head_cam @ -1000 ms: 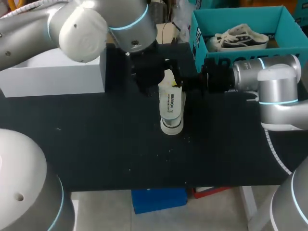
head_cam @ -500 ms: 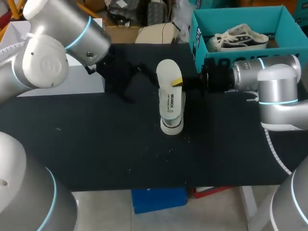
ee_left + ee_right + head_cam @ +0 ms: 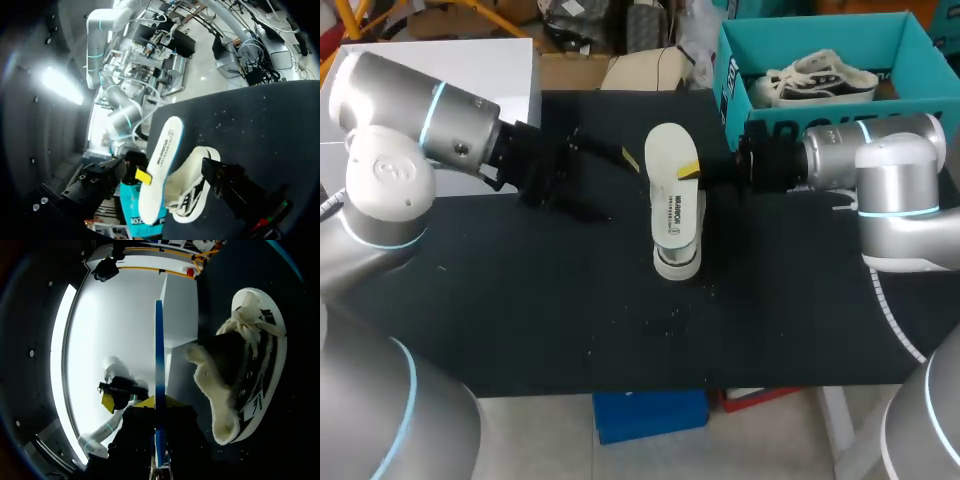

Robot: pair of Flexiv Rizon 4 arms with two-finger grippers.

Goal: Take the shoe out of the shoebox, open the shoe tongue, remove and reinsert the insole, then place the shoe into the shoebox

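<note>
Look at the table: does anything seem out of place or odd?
Yes: the insole is outside the shoe. The right gripper pinches it at one edge and holds it over the shoe on the table.

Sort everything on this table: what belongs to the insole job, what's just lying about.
Job: white foam insole; white lace-up sneaker on the table; teal cardboard shoebox.
Lying about: white rectangular box; second white sneaker, inside the shoebox.

The black table [image 3: 520,320] carries a shoe [image 3: 678,265] and teal shoebox [image 3: 800,30].
</note>
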